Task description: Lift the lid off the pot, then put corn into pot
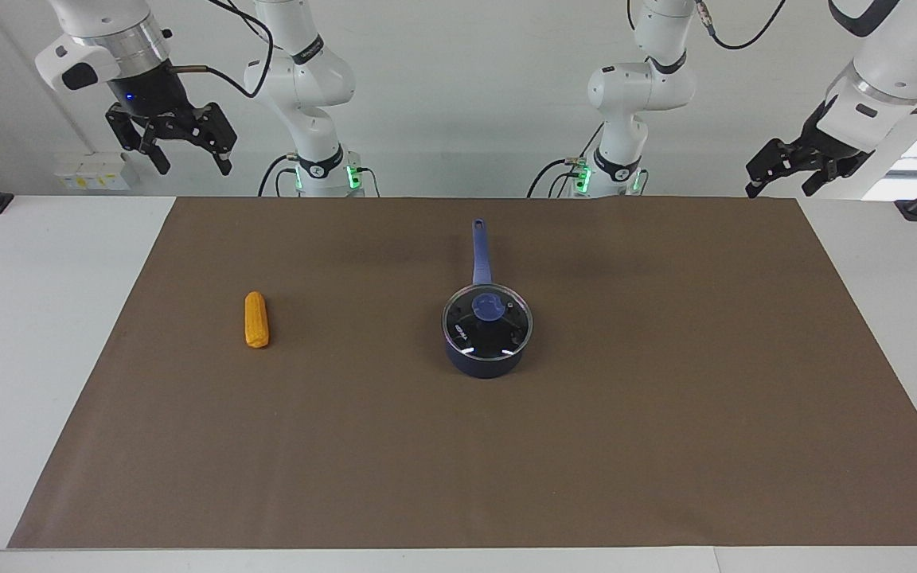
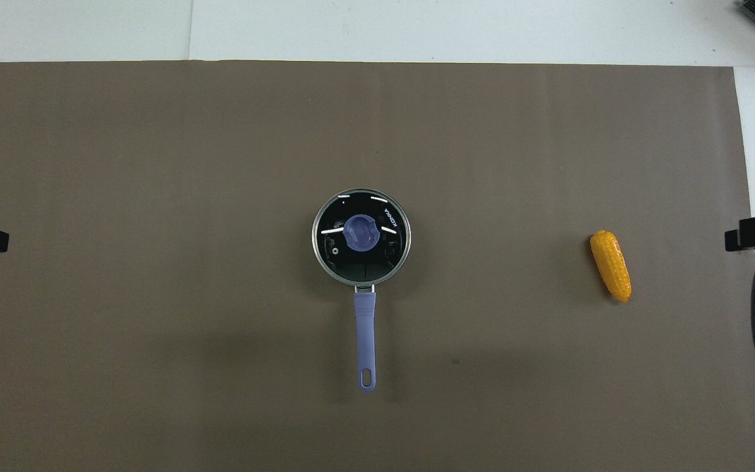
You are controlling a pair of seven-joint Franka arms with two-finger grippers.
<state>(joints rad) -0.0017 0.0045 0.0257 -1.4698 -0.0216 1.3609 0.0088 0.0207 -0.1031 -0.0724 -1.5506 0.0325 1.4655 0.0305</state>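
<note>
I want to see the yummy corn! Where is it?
The corn lies on the brown mat toward the right arm's end of the table, apart from the covered pot, about as far from the robots as the pot.

White jointed arms, black jaws, black cables, green base lights

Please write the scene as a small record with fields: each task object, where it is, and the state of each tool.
pot: on the brown mat, mid-table, handle pointing toward the robots
lid: on the pot, closed, blue knob at its centre
corn: lying on the mat, toward the right arm's end, apart from the pot
left tool: raised over the left arm's end of the table, holds nothing, waiting
right tool: raised over the right arm's end of the table, fingers open, holds nothing
progress: lid not yet lifted, corn not yet moved
</note>
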